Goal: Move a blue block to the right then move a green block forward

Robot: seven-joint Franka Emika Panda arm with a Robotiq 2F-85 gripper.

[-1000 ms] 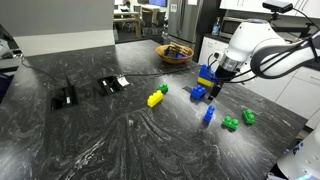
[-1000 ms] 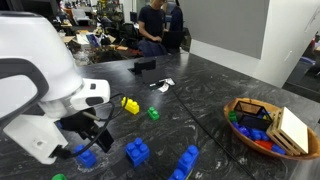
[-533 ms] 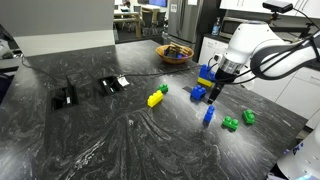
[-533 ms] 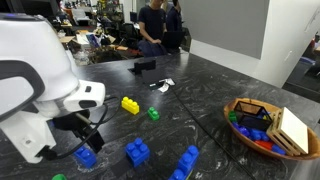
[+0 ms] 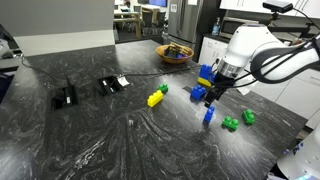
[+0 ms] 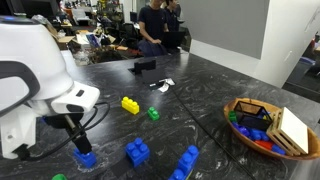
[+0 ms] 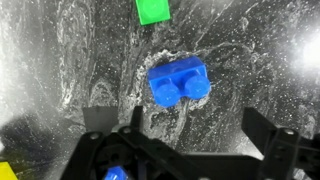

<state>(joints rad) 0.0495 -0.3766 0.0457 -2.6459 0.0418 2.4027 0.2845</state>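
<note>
The slim blue block (image 5: 208, 114) lies on the dark marble table, also in an exterior view (image 6: 86, 158) and in the wrist view (image 7: 180, 82). My gripper (image 5: 213, 91) hangs open just above it (image 6: 78, 148), with nothing held. In the wrist view the gripper (image 7: 178, 120) has its jaws spread wide, and the block lies just beyond them. The green block (image 5: 231, 124) lies near the table's edge beside a more compact green one (image 5: 248, 117). One green block (image 7: 153, 10) shows past the blue block in the wrist view; I cannot tell which.
A chunkier blue block (image 5: 198, 94) (image 6: 137, 151) and a large blue block with a yellow part (image 5: 206, 75) (image 6: 186, 162) lie close by. A yellow block (image 5: 154, 98) and a small green one (image 5: 163, 89) lie further in. A bowl of toys (image 6: 262, 125) stands at the table's end.
My gripper has come down a little over the slim blue block and stays open. The blocks have not moved.
</note>
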